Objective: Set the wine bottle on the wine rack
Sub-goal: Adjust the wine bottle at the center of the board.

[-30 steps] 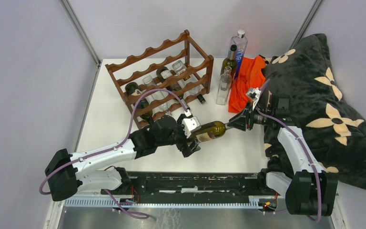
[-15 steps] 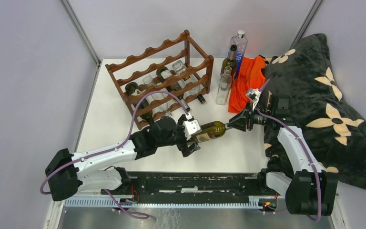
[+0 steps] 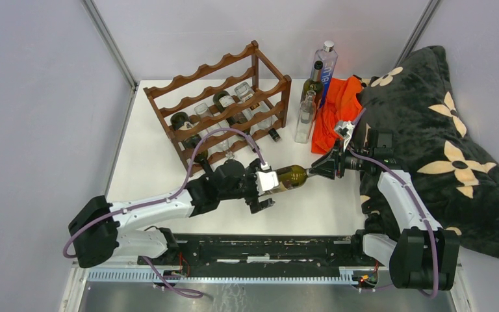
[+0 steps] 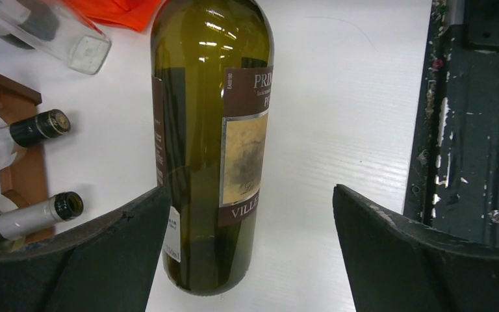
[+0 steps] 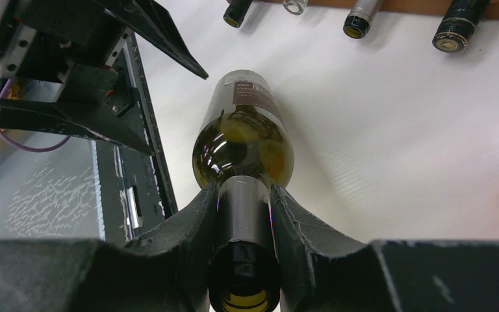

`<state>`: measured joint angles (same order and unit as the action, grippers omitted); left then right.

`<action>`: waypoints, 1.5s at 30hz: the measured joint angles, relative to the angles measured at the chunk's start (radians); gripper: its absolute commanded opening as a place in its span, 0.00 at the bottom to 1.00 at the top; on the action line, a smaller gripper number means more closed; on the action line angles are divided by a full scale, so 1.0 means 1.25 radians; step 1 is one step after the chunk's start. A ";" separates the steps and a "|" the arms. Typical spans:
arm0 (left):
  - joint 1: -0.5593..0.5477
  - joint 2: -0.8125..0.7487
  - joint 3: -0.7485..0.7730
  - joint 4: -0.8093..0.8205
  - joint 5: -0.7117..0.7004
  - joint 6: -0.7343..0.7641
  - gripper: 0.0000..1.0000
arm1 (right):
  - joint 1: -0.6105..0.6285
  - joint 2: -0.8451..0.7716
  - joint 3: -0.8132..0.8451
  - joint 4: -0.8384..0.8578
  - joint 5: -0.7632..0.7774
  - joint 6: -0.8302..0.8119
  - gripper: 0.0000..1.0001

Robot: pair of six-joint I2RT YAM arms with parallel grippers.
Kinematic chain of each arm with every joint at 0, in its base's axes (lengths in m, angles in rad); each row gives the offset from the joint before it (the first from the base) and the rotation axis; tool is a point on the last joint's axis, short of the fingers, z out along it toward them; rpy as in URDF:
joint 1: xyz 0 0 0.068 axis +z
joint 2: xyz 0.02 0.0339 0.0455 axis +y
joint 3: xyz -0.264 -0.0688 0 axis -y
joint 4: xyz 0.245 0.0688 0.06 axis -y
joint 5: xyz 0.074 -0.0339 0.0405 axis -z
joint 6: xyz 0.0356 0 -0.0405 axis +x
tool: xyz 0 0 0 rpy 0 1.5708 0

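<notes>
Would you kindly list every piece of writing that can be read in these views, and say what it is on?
"PRIM", cut off by the curve: front label of the wine bottle.
"VILLE", also cut off: bottom of the same label.
Small print on that label: too small to read.
Blue letters on the tall clear bottle: too blurred to read.

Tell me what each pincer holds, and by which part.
The right pincer holds the bottle by its neck. The left pincer is open just short of the bottle's body and grips nothing.

white table [image 3: 141, 166]; pale grey walls [image 3: 39, 97]
</notes>
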<state>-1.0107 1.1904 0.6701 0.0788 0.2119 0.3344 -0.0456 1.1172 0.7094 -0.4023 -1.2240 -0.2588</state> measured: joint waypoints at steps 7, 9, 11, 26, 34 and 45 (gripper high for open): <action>0.000 0.095 0.002 0.038 -0.036 0.041 1.00 | 0.002 0.003 0.000 -0.006 0.000 -0.008 0.00; 0.000 0.105 0.005 0.048 -0.045 0.050 1.00 | 0.002 0.003 0.000 -0.008 0.000 -0.011 0.00; 0.000 0.113 0.011 0.058 -0.051 0.060 1.00 | 0.004 0.002 0.000 -0.009 0.000 -0.014 0.00; 0.003 0.262 0.092 0.103 -0.031 0.127 1.00 | 0.012 0.000 -0.002 -0.009 0.001 -0.021 0.00; 0.055 0.316 0.096 0.125 0.046 0.133 0.84 | 0.016 0.000 -0.002 -0.009 0.002 -0.027 0.02; 0.065 0.316 0.108 0.071 0.091 0.132 0.02 | 0.016 0.001 0.006 -0.088 0.016 -0.098 0.60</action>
<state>-0.9295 1.5856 0.8047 0.1677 0.3252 0.4992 -0.0250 1.1183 0.7166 -0.5125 -1.2037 -0.3809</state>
